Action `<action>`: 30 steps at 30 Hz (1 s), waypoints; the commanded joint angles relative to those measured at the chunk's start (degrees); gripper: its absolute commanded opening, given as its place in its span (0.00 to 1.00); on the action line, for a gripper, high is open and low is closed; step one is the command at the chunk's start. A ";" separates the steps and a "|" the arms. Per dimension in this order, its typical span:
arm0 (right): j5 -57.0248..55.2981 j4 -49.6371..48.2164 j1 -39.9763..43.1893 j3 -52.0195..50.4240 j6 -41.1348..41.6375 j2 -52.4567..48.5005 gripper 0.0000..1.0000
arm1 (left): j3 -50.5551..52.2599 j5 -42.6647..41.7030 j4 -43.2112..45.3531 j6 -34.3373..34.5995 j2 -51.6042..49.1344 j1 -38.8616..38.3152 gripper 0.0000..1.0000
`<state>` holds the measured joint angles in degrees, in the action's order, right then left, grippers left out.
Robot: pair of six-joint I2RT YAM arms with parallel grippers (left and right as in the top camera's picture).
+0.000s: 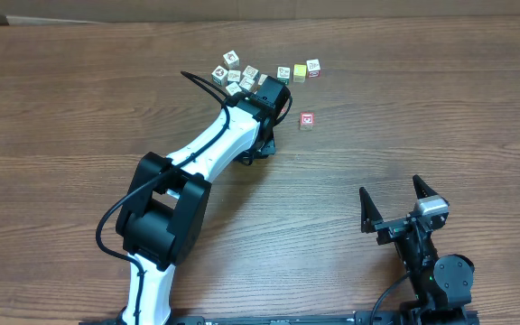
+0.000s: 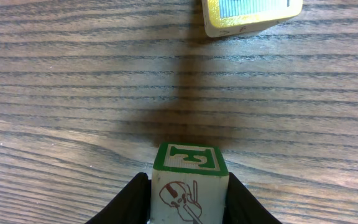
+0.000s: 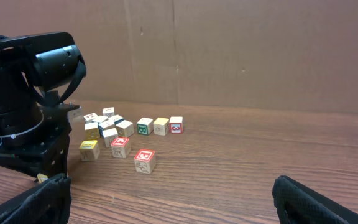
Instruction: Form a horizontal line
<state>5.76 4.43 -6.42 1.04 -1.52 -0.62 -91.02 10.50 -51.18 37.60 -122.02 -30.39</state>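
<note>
Sitting nearest, by the front edge of the counter [image 1: 477,135], the right gripper [image 1: 390,187] stands spread wide and empty. Farther out, the left gripper [image 2: 188,190] pinches a green-edged cube [image 2: 189,163]. Beyond, the horizontal line [image 1: 299,69] lies just right of a loose cluster [image 1: 237,74] of cubes.

Table [image 1: 441,90], seen from overhead. Cluster of cubes [image 1: 236,72] on the far side, near centre. Short row of cubes [image 1: 298,70] just right of the cluster, running left to right. Lone cube [image 1: 307,119] nearer, before the row's right end and apart from it. Left gripper [image 2: 189,202] lies nearer than the cluster, left of the lone cube. A held cube [image 2: 190,177] sits between its fingers, another cube [image 2: 250,12] ahead of it. Right gripper [image 1: 393,200] near right, well apart from all cubes.
</note>
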 commanded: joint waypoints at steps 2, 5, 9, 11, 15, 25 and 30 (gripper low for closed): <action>0.13 -0.20 0.17 -0.59 -0.24 0.46 1.00 | 1.31 -0.48 0.55 1.88 -0.50 -0.11 0.32; 0.13 -0.20 0.17 -0.59 -0.24 0.46 1.00 | 1.84 -0.48 1.18 1.88 -0.50 -0.11 0.33; 0.13 -0.20 0.17 -0.59 -0.24 0.46 1.00 | 1.84 -0.46 1.14 1.86 -0.50 -0.13 0.35; 0.13 -0.20 0.17 -0.59 -0.24 0.46 1.00 | 1.84 -0.46 1.14 1.86 -0.50 -0.13 0.35; 0.13 -0.20 0.17 -0.59 -0.24 0.46 1.00 | 1.84 -0.46 1.16 1.84 -0.50 -0.11 0.41; 0.13 -0.20 0.17 -0.59 -0.24 0.46 1.00 | 1.84 -0.44 1.97 1.81 -0.50 -0.04 0.38; 0.13 -0.20 0.17 -0.59 -0.24 0.46 1.00 | 1.84 -0.48 1.92 1.81 -0.50 -0.07 0.31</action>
<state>5.76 4.43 -6.42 1.04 -1.52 -0.62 -89.49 10.48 -49.45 39.05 -122.02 -30.39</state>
